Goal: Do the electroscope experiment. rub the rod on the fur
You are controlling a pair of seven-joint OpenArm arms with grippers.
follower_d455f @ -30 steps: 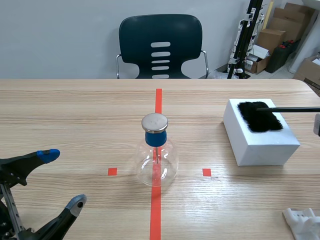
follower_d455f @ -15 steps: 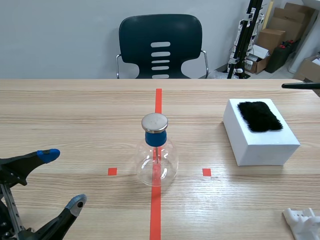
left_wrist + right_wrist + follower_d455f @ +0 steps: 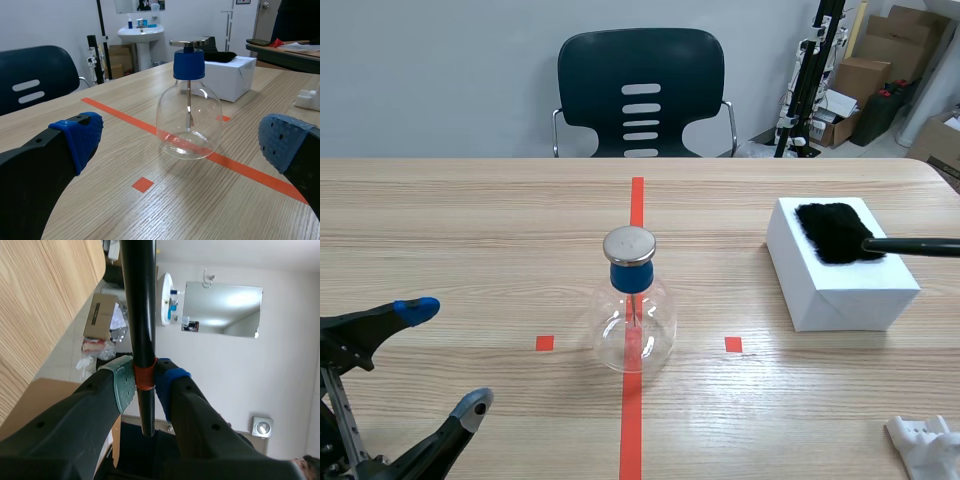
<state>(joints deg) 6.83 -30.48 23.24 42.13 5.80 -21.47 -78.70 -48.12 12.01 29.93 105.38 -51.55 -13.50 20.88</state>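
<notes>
Gripping rod (image 3: 138, 300) at its orange band (image 3: 145, 376) with right gripper (image 3: 145, 390); I am judging it stiff, slick, light.

Got the electroscope (image 3: 634, 305) parked mid-table (image 3: 470, 220), right on the tape line running away from the robot. Well off to its right, got a box (image 3: 840, 290) with the fur (image 3: 832, 232) lying on top. Can see the rod (image 3: 915, 245) coming in from the right edge, tip in the air above the fur's near right end, clamped between the right gripper (image 3: 145, 385) fingers. Left gripper (image 3: 445, 358) at the near left, electroscope straight ahead, well apart. Chair (image 3: 640, 90) behind the far edge, centred. Cardboard boxes (image 3: 880, 70) back right.
</notes>
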